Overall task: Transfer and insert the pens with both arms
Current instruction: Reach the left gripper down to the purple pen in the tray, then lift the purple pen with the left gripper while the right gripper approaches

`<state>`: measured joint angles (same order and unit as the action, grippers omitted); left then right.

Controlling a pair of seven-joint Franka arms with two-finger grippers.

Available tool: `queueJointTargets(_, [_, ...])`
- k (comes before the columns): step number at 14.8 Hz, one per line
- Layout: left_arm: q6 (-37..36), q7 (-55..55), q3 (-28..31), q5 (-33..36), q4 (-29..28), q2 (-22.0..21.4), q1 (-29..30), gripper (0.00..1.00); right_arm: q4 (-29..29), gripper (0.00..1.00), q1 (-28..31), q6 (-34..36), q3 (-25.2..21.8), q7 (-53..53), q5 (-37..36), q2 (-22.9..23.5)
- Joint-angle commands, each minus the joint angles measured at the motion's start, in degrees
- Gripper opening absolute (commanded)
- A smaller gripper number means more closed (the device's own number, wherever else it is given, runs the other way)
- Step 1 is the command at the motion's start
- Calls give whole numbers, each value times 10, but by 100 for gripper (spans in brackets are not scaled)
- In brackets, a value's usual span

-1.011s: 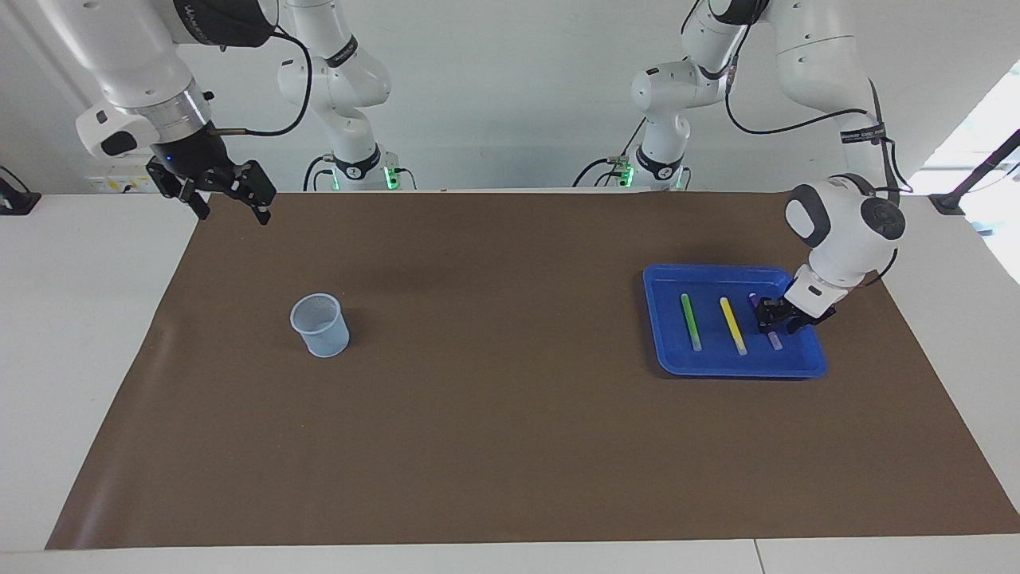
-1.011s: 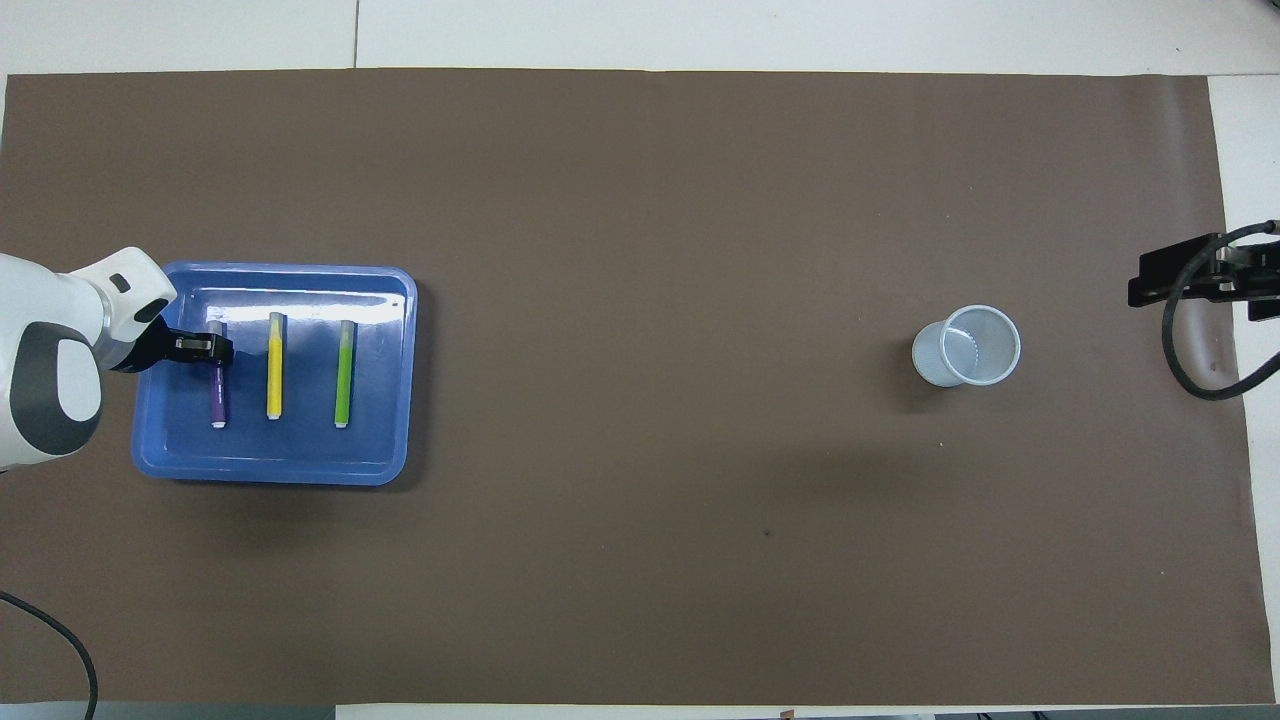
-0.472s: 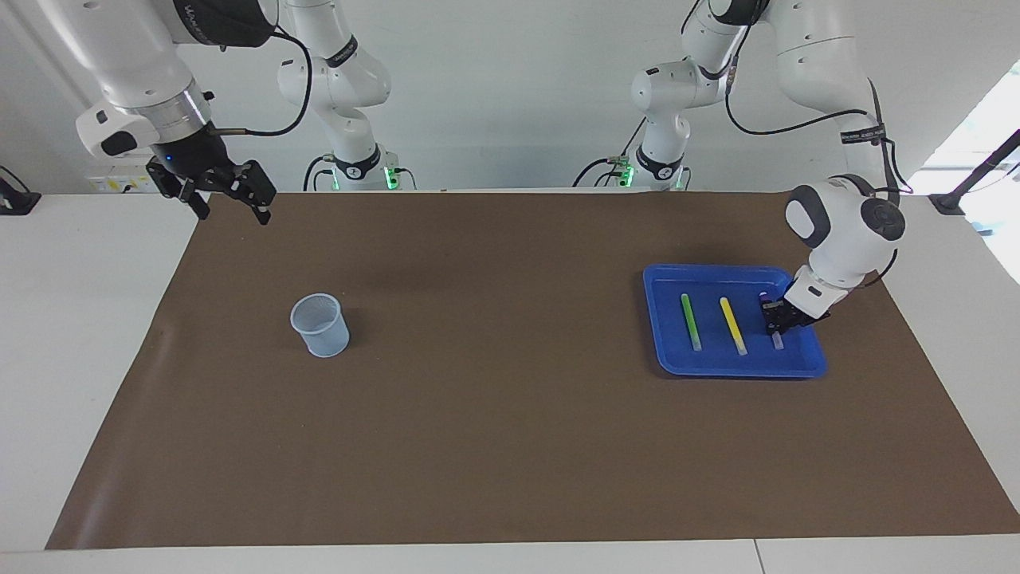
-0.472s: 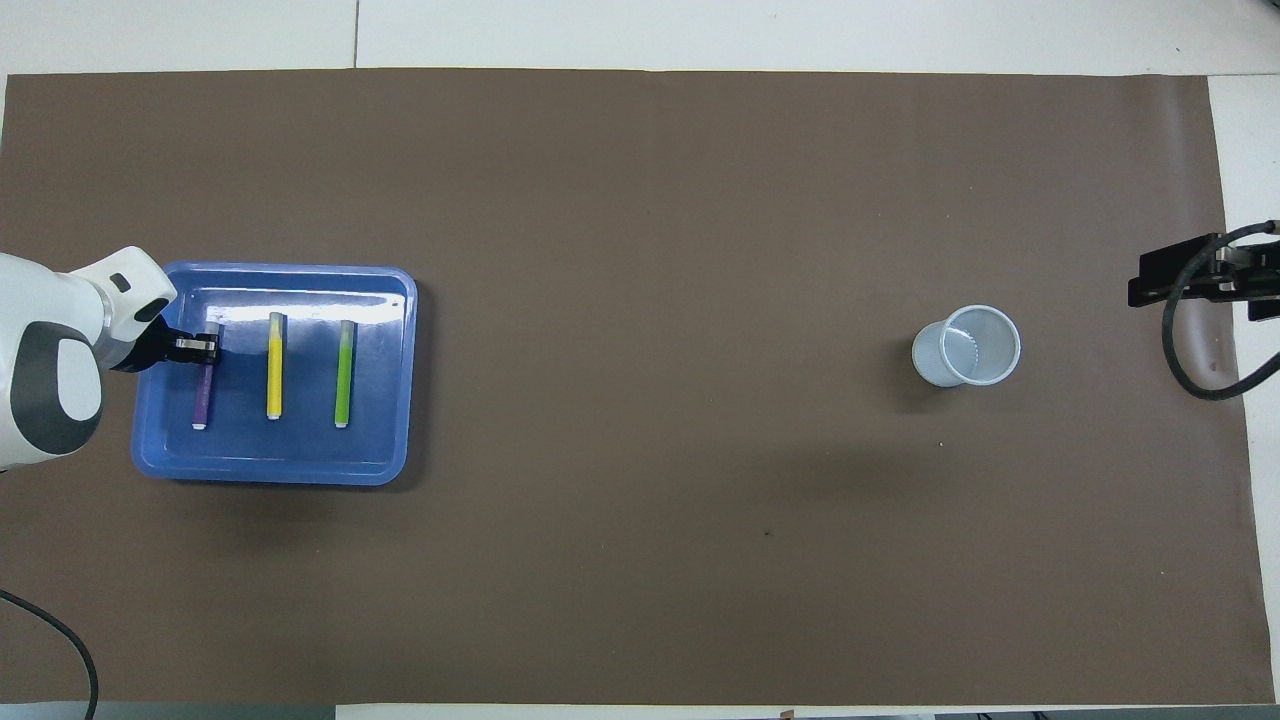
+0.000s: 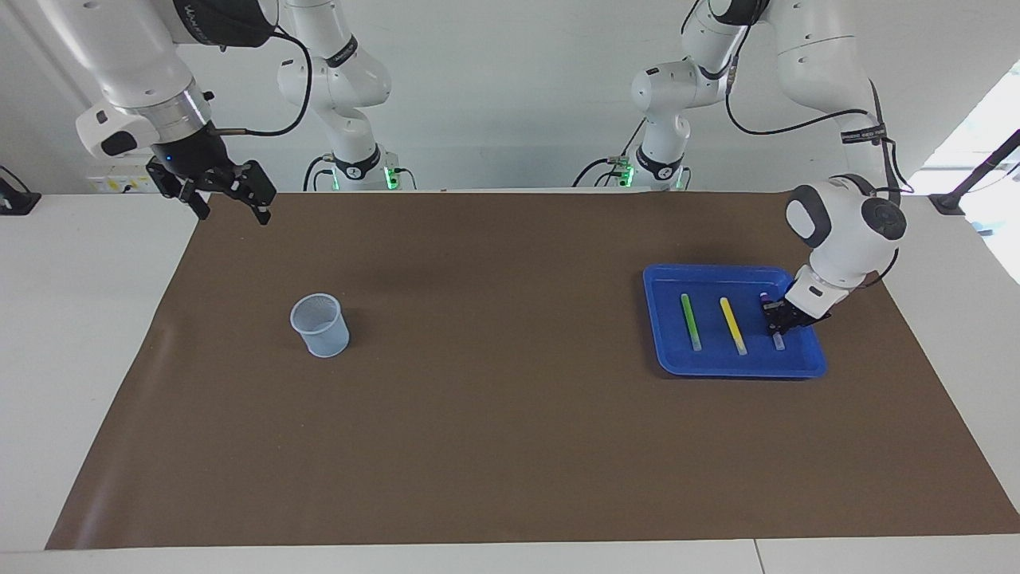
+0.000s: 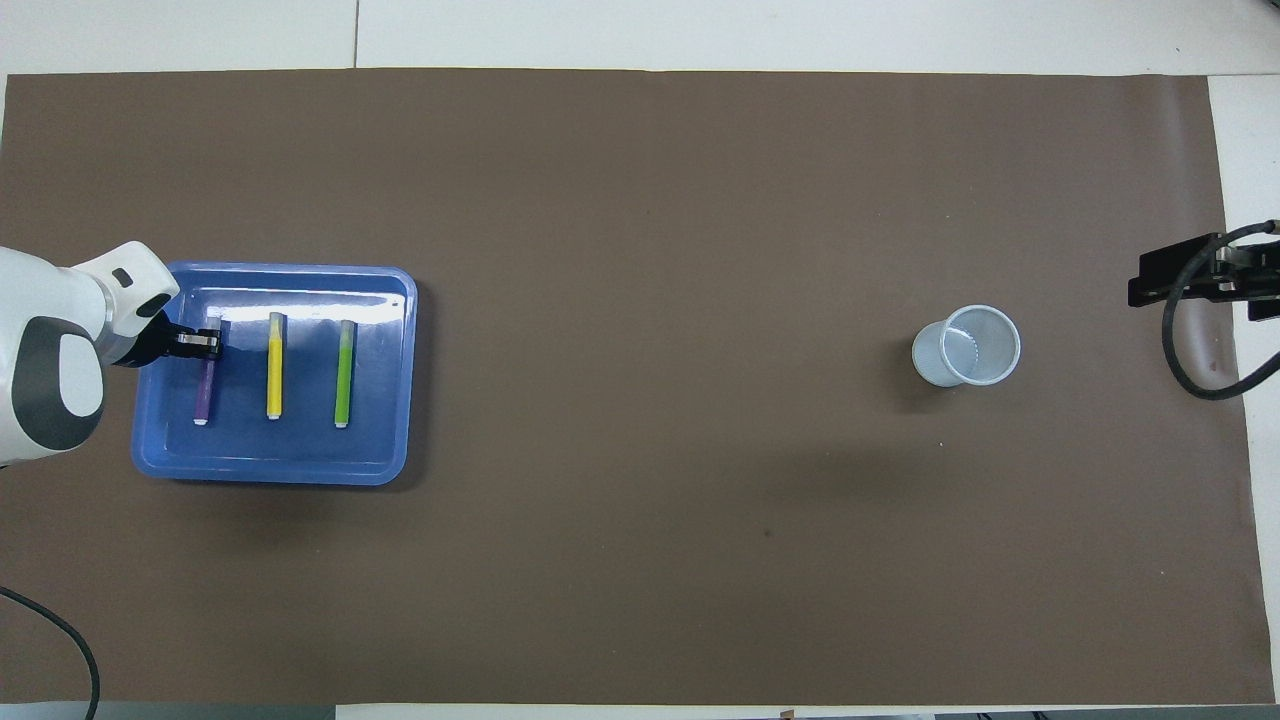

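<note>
We see the left gripper (image 5: 777,318) down in the blue tray (image 5: 666,319), its fingers clamped on the purple pen (image 6: 205,385) close to the pen's whitish-tipped end that lies farther from the robots. The pen still lies low in the tray, slightly slanted, at the side toward the left arm's end of the table. Beside it lies the yellow pen (image 6: 274,366), and next to that the green pen (image 6: 343,373), both flat on the tray floor and roughly parallel, apart from one another. The tray sits on the brown mat (image 5: 510,414) toward the left arm's end of the table.

Toward the right arm's end stands a pale translucent cup (image 5: 320,324), upright on the mat and well apart from the tray. The right gripper (image 5: 231,199) waits in the air over the mat near the middle of its edge at the right arm's end, its fingers spread apart and holding nothing.
</note>
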<state>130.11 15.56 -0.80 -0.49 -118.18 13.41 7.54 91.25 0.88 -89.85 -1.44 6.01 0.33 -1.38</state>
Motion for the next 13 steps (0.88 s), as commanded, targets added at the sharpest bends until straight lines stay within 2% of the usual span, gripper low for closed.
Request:
queueJointTargets(1, [-98,-22,4,5,70,1,-14,0,-3,100,8,10,3,-17,10,0])
queueJointTargets(4, [-192,-73,0,5,132,-3,-29,0,-4,100,3,9,3,-21,10,0])
queueJointTargets(6, [-257,-145,-7,3,176,-11,-40,0,-4,100,2,9,4,-21,11,1])
queueJointTargets(9, [-352,-367,-31,-64,246,-11,-60,0,-4,100,2,9,4,-18,14,1])
queueJointTargets(10, [-363,-467,-48,-97,255,-15,-60,0,-4,100,1,7,4,-15,31,1])
queueJointTargets(13, [-364,-681,-75,-193,250,-42,-60,0,-4,100,0,6,5,-7,83,1])
